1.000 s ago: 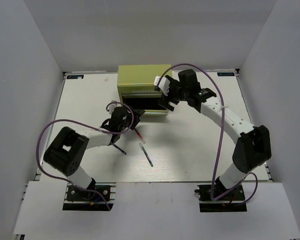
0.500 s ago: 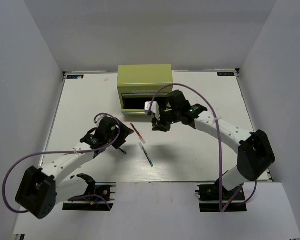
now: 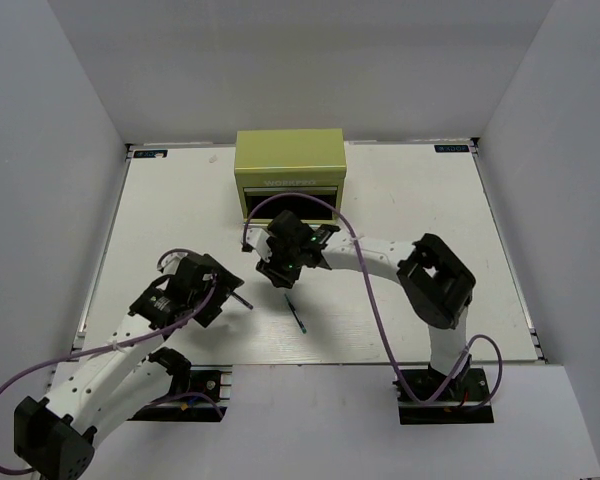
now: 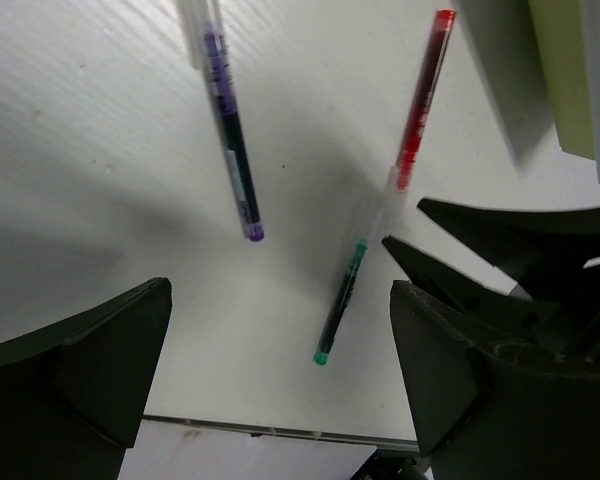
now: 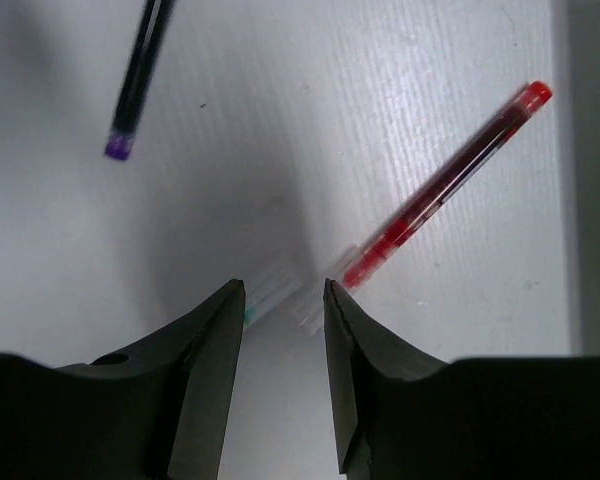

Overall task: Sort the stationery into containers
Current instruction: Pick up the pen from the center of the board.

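Observation:
A red pen (image 5: 450, 175) and a teal-green pen (image 4: 342, 300) lie end to end on the white table, both slanted. A dark blue pen (image 4: 230, 140) lies to their left. My right gripper (image 5: 283, 290) hovers low over the spot where the red and teal pens' clear ends meet, jaws narrowly open with those ends in the gap and nothing gripped. In the top view it (image 3: 283, 272) covers most of the red pen. My left gripper (image 4: 280, 370) stands wide open and empty, to the left of the red and teal pens. The olive chest (image 3: 290, 158) stands behind, a drawer open.
The right arm's dark fingers (image 4: 500, 250) reach into the left wrist view beside the teal pen. The table's near edge (image 4: 280, 428) shows between the left gripper's fingers in that view. White walls enclose the table on three sides.
The right arm swung from the chest's drawer forward and left down over the pens, and its jaws narrowed. The left arm drew back toward the near left, and its jaws opened wide.

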Available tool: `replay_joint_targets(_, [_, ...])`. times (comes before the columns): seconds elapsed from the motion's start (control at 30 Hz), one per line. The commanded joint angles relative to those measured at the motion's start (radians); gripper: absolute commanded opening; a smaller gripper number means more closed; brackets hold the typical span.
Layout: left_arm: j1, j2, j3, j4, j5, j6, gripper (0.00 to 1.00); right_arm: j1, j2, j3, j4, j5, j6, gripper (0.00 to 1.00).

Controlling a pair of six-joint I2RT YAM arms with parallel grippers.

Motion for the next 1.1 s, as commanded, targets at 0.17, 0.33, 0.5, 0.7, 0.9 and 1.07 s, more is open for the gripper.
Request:
replay_joint_targets(0.17, [0.003,-0.059,-0.005,-0.137,-0.061,-0.064,1.00,0.009,0.103,0.112,0.071,0.224,0.160,0.48])
replay_joint_targets(0.33, [0.003,-0.016,0.004,-0.146,-0.061,-0.075,1.00,0.006,0.153,0.149,0.056,0.253,0.177,0.48])
replay_joint_targets(0.5, [0.003,0.006,-0.005,-0.111,-0.051,-0.093,1.00,0.004,0.181,0.160,0.026,0.236,0.191,0.46])
replay_joint_targets(0.7, [0.012,0.006,-0.032,-0.098,-0.040,-0.124,1.00,0.004,0.196,0.146,0.022,0.202,0.199,0.37])
replay_joint_targets(0.9, [0.012,0.026,-0.033,-0.098,-0.040,-0.145,1.00,0.000,0.209,0.145,-0.004,0.152,0.179,0.22])
replay_joint_targets(1.07, [0.012,0.073,-0.042,-0.056,-0.049,-0.145,1.00,-0.005,0.166,0.154,-0.053,0.041,0.081,0.00])
